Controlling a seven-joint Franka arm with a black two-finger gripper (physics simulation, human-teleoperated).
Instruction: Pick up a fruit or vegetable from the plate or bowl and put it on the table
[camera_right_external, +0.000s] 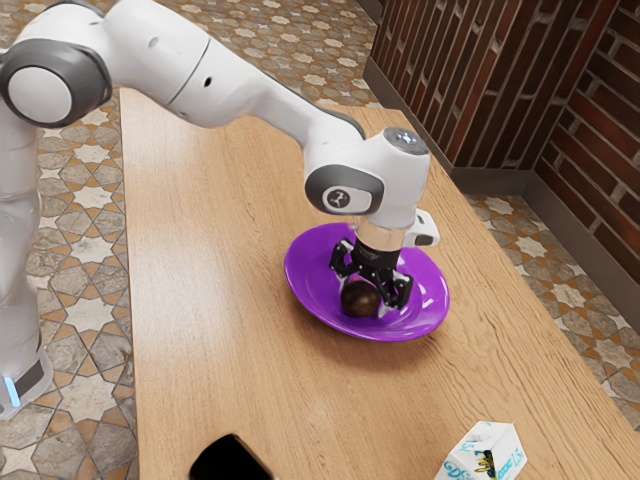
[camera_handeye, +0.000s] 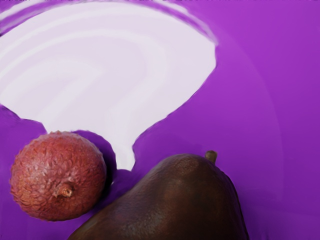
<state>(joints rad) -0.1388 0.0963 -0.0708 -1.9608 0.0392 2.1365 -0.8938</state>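
Two fruits lie on the purple plate (camera_right_external: 306, 262): a lychee (camera_handeye: 59, 175) and, toward the near side, a brown pear (camera_right_external: 358, 300). Your gripper (camera_right_external: 364, 298) stands wide open over the pear; you're likely lining up, so straddle and close next.

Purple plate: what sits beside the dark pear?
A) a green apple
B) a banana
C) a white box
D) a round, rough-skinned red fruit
D: the wrist view shows a round red fruit with bumpy skin beside the dark pear, both over the purple plate.
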